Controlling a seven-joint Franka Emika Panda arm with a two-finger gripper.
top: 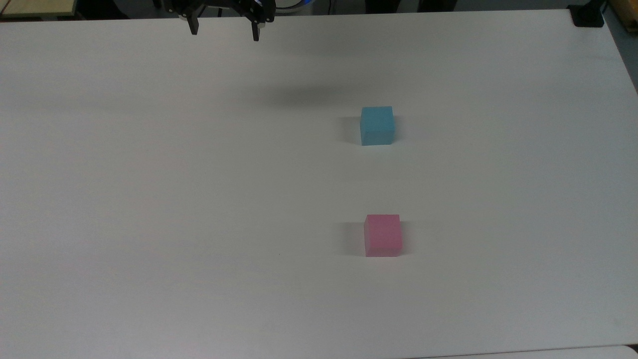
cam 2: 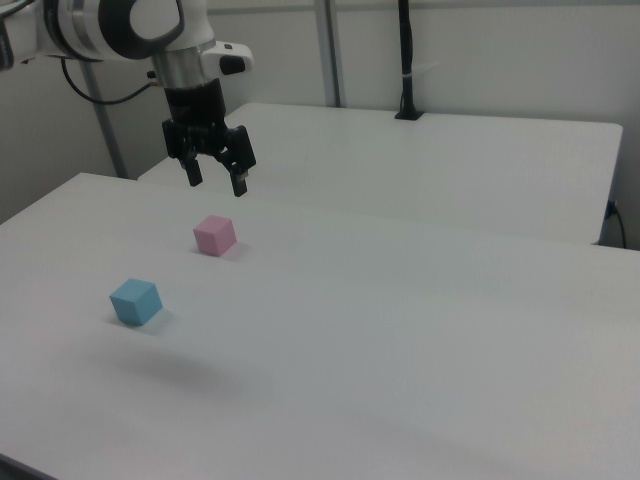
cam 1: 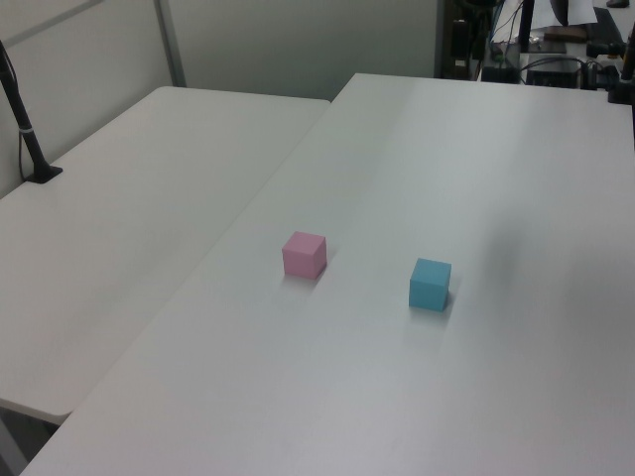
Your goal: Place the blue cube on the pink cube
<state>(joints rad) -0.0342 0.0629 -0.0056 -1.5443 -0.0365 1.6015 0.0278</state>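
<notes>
Black two-finger gripper [top: 225, 34] of the white Panda arm [cam 2: 120, 25] hangs above the white matte table [top: 149, 199], fingers spread apart, nothing betw. them, at the top view's upper left, well apart from the small sky-blue foam-like cube [top: 377, 125]. Small pastel pink foam-like cube [top: 383, 235] sits on the table nearer the camera than the blue cube in the top view, the two apart, approx. in line.
</notes>
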